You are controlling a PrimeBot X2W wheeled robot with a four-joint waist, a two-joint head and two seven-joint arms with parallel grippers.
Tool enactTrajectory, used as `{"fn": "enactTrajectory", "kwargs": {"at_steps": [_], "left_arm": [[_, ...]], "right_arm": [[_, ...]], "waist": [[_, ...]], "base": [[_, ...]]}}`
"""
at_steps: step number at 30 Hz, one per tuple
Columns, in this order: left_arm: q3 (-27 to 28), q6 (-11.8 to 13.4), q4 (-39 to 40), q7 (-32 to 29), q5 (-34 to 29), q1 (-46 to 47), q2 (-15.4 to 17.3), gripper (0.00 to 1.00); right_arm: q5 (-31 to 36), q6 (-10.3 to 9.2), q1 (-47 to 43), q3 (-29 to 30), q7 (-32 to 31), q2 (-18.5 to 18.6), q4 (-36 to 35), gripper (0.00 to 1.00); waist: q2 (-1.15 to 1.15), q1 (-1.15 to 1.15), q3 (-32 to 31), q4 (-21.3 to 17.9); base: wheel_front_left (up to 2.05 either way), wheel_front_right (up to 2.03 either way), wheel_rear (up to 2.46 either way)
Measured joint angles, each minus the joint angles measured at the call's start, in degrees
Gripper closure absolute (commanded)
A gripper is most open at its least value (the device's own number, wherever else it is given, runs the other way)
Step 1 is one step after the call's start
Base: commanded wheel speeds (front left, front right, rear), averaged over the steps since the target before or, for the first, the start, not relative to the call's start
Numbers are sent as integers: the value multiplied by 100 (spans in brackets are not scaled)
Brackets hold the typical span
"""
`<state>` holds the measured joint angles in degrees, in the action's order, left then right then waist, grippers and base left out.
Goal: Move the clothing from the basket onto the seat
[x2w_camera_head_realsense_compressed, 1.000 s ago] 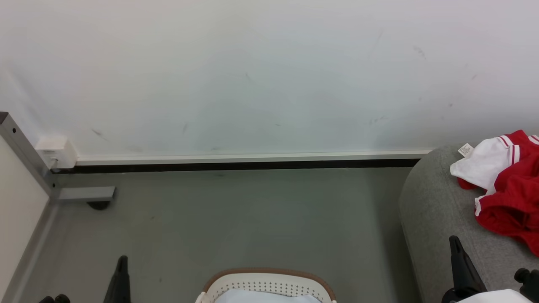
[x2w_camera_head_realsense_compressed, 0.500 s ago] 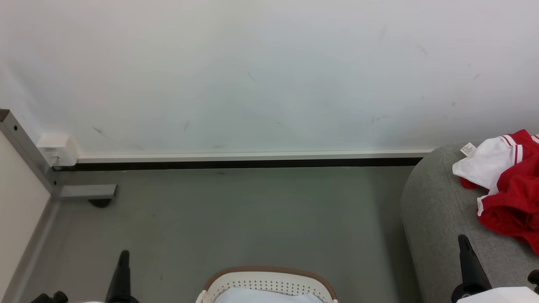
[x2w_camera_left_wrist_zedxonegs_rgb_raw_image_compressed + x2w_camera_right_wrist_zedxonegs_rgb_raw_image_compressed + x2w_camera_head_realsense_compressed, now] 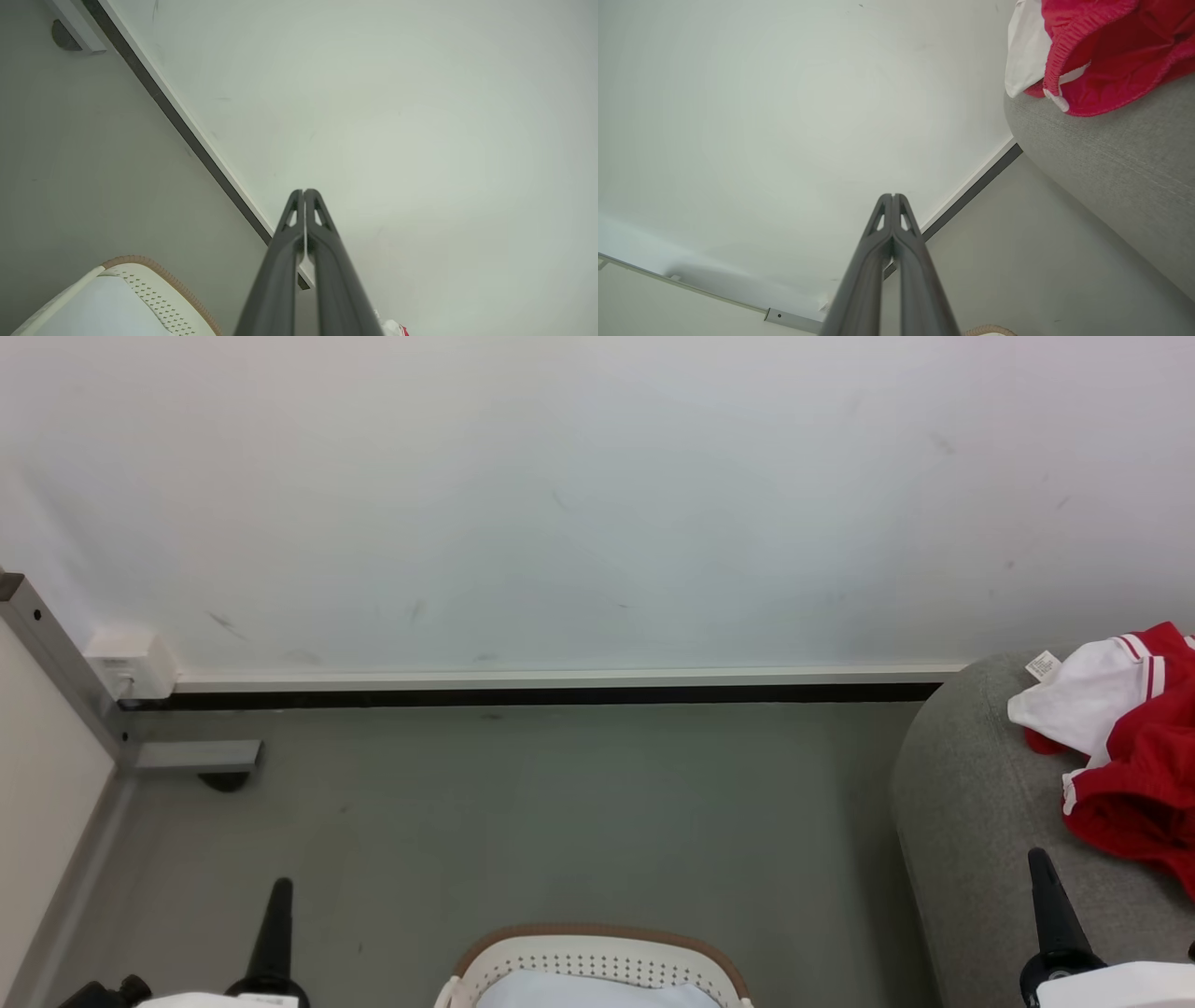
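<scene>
here, the setting: a grey floor (image 3: 560, 803) meets a scuffed white wall (image 3: 597, 504) along a dark-edged skirting strip (image 3: 560, 686); a grey metal frame (image 3: 56, 653) stands at the far left, with a small white box (image 3: 131, 663) low on the wall beside it
seat (image 3: 971, 821): grey woven upholstery at the lower right of the head view; its rounded side curves down to the floor
clothing (image 3: 1139, 775): red garments with white striped trim, lying bunched on top of the seat at the right edge of the head view; a white panel faces the wall, a small white tag (image 3: 1043, 665) at its corner; the right wrist view shows a red elastic hem and white cloth resting at the seat's rounded edge
basket (image 3: 597, 959): white, perforated, brown-rimmed; on the floor at bottom centre, between the two arms and apart from the seat; a plain pale bluish sheet (image 3: 588, 994) lies inside
left gripper (image 3: 280, 889): long dark fingers pressed together tip to tip, pinching nothing; it points up over the floor, to the left of the basket
right gripper (image 3: 1039, 861): fingers pressed together along their length, empty; in the head view it rises in front of the seat, near the red cloth's lower edge but not touching it
</scene>
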<state>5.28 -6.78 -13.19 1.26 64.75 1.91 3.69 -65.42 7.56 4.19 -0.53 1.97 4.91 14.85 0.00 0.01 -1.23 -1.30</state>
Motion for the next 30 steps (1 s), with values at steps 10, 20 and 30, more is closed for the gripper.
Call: {"fn": "enactTrajectory", "kwargs": {"at_steps": [10,20,30], "left_arm": [[21,-19,-21,-140,517,69,-15,100],[40,-25,-35,-293,1000,148,-36,100],[62,-27,-54,-422,1473,215,-51,100]], "right_arm": [[-553,0,32,118,-149,-33,-9,100],[-1027,0,45,237,-300,-70,-23,100],[-1447,0,67,336,-430,-97,-34,100]], "waist": [[0,0,22,20],[0,0,44,41],[0,0,66,61]], "base": [[0,0,0],[0,0,0],[0,0,0]]}}
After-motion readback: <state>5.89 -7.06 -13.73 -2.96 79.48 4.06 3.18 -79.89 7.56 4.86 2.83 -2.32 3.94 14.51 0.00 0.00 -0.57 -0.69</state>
